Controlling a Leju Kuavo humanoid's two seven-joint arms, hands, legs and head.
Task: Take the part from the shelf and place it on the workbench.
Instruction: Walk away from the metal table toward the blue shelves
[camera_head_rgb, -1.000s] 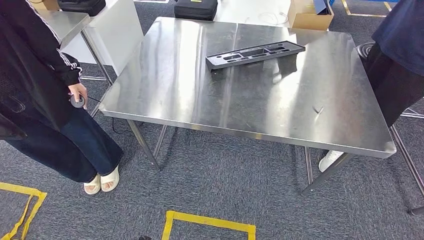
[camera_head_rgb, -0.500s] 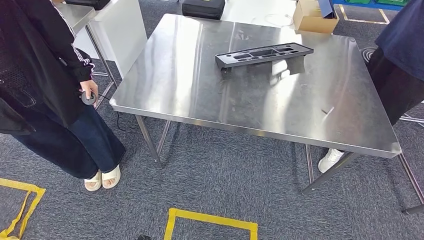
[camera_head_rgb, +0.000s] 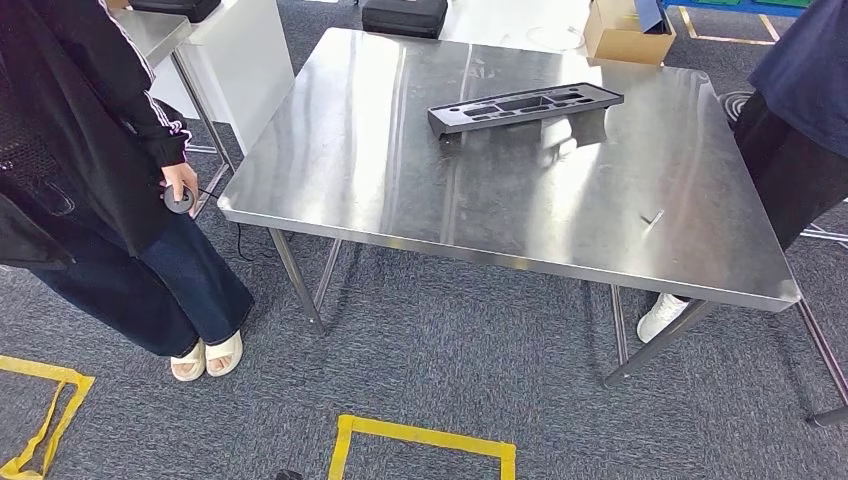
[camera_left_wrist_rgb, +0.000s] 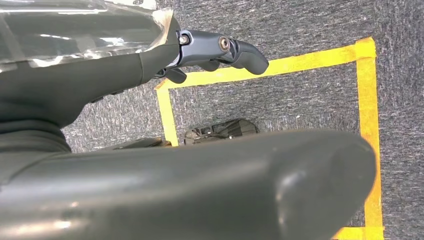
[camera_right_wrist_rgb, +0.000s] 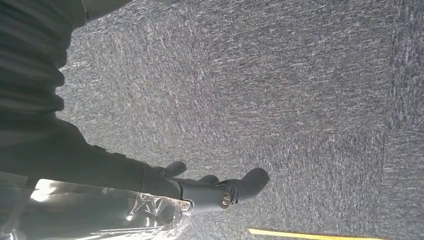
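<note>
The part, a long dark grey tray-like moulding with recesses, lies on the far half of the steel workbench, with nothing touching it. My left hand hangs above the grey carpet and yellow floor tape, fingers stretched out and holding nothing. My right hand also hangs over the carpet, fingers loosely extended and empty. Both hands are far from the workbench.
A person in dark clothes stands at the workbench's left corner holding a small device. Another person stands at its right side. A cardboard box and a black case sit beyond it. Yellow tape marks the floor in front.
The whole head picture has shifted a little, so the camera moved; the workbench now sits slightly further right. The part has not moved on the workbench.
</note>
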